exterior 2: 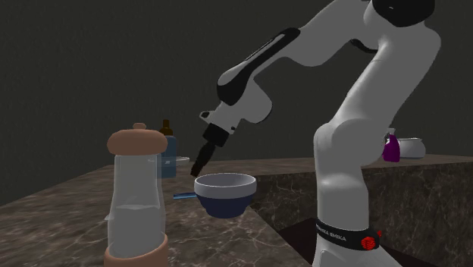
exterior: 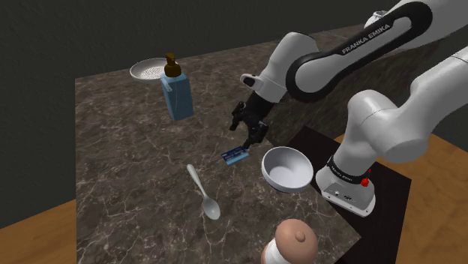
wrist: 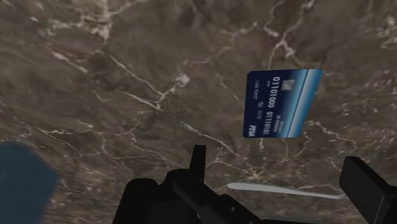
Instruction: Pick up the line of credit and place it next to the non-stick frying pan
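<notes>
Marble, dark brown with pale veins, covers the table (exterior: 127, 150). The blue card (exterior: 235, 156) lies flat on it, and the wrist view shows white digits on its upper face (wrist: 280, 103). In the shoulder view the card sits just left of a white bowl (exterior: 286, 168), close to it but not touching. A pale spoon (exterior: 204, 192) lies nearer and further left, well clear of the card.

The black end effector (exterior: 251, 136) hangs over the table just beyond the card's far edge, a little above it and out of contact. Its fingers stand wide apart and hold nothing. In the wrist view the card lies out past the fingertips, with bare marble between.

Toward the far left of the shoulder view a blue bottle (exterior: 176, 94) with a brown pump top stands upright. A shallow white dish (exterior: 150, 71) rests just beyond it, near the table's far corner. At the near edge stands a grinder (exterior: 292, 244) with a rounded brown cap; it is tall in the left foreground of the second exterior view (exterior 2: 137, 197). The black stand (exterior: 390, 202) is at the shoulder view's lower right.
</notes>
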You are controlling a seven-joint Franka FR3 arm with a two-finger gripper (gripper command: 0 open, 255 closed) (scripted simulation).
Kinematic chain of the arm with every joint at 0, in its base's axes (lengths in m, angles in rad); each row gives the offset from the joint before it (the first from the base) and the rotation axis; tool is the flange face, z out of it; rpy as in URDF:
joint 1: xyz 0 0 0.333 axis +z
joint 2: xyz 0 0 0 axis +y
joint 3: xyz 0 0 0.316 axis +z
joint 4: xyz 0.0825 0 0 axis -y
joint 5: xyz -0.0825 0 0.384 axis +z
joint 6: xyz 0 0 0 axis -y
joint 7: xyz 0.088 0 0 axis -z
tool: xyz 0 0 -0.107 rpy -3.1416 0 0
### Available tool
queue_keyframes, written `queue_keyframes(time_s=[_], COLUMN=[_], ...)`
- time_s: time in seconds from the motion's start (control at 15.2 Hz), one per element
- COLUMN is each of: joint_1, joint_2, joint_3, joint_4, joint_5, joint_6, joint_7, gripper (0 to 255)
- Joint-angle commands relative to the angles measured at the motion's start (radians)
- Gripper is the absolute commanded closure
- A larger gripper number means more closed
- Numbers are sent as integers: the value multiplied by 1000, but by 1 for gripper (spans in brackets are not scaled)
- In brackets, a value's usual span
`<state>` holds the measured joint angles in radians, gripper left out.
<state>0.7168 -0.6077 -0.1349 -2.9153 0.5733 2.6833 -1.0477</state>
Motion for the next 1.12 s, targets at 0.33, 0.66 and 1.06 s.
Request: queue_keyframes(time_s=[0.33, 0.66, 1.06], joint_1=[271, 389, 389], joint_2=[151, 226, 226], joint_3=[-139, -217, -217], joint_4=[18, 49, 49], joint_5=[211, 327, 327], joint_6=[204, 263, 263], joint_7=[-243, -338, -337], gripper=[0, 0, 0])
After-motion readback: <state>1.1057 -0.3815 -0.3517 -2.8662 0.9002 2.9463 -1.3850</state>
